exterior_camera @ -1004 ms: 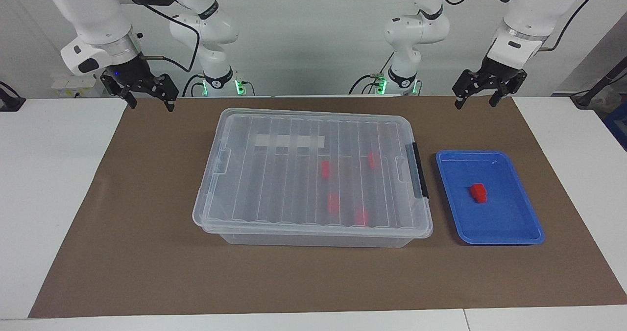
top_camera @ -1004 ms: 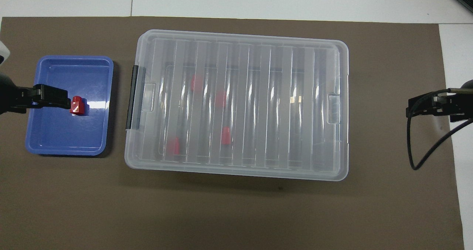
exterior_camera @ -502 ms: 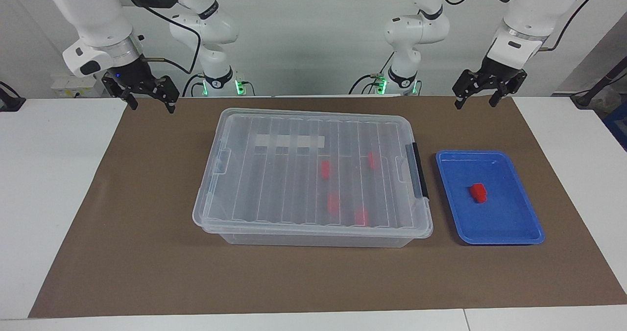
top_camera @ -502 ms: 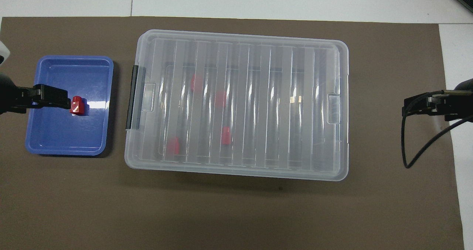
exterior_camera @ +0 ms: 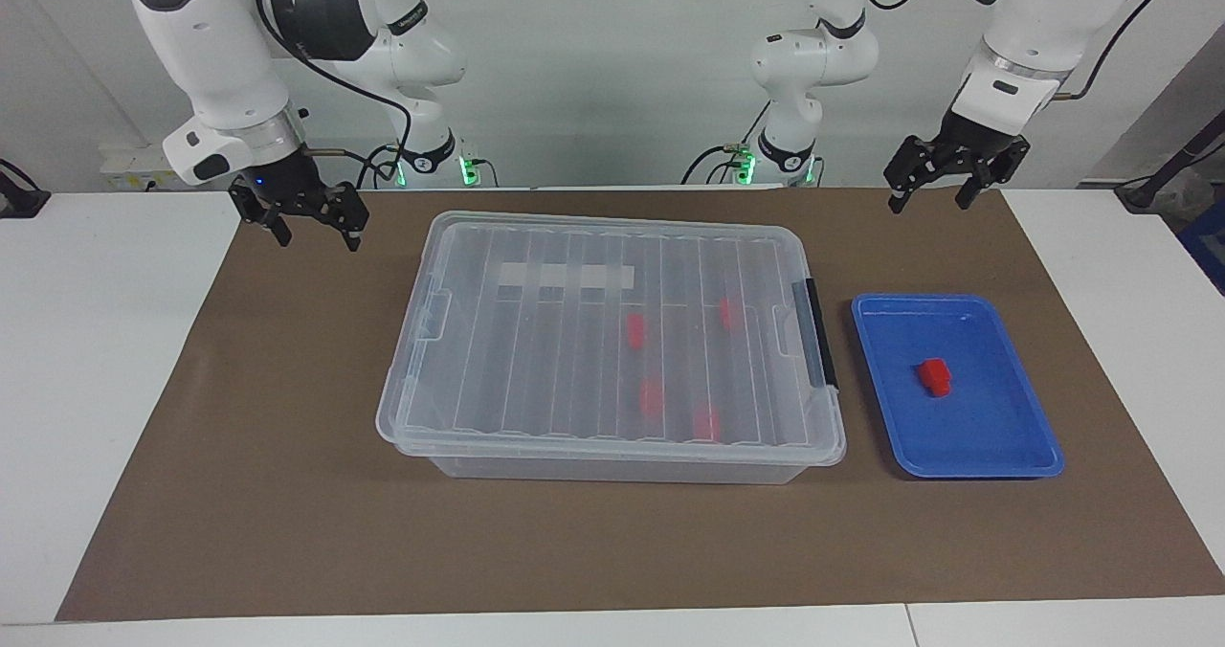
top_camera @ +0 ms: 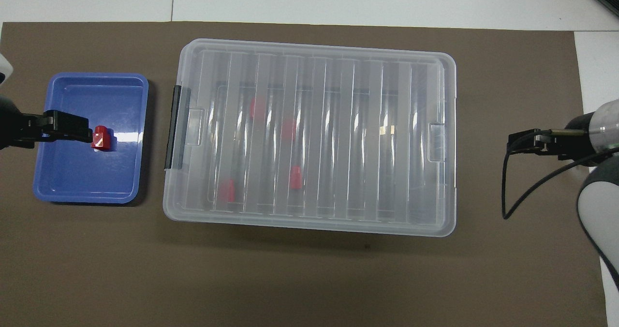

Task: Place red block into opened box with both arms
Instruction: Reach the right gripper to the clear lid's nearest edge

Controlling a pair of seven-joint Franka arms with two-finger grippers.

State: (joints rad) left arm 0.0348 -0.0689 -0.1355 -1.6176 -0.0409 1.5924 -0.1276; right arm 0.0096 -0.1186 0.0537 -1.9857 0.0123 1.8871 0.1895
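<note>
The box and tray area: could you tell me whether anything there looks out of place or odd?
Nothing is spilled or damaged. One thing stands out: the box has its lid on, while a red block lies alone in the blue tray beside it.

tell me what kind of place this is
Probably a robotics lab bench: four white jointed robot arms, a brown paper mat on white tables, and a staged clear plastic lidded box.

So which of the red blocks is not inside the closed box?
The red block in the blue tray; the other four lie under the lid of the box.
</note>
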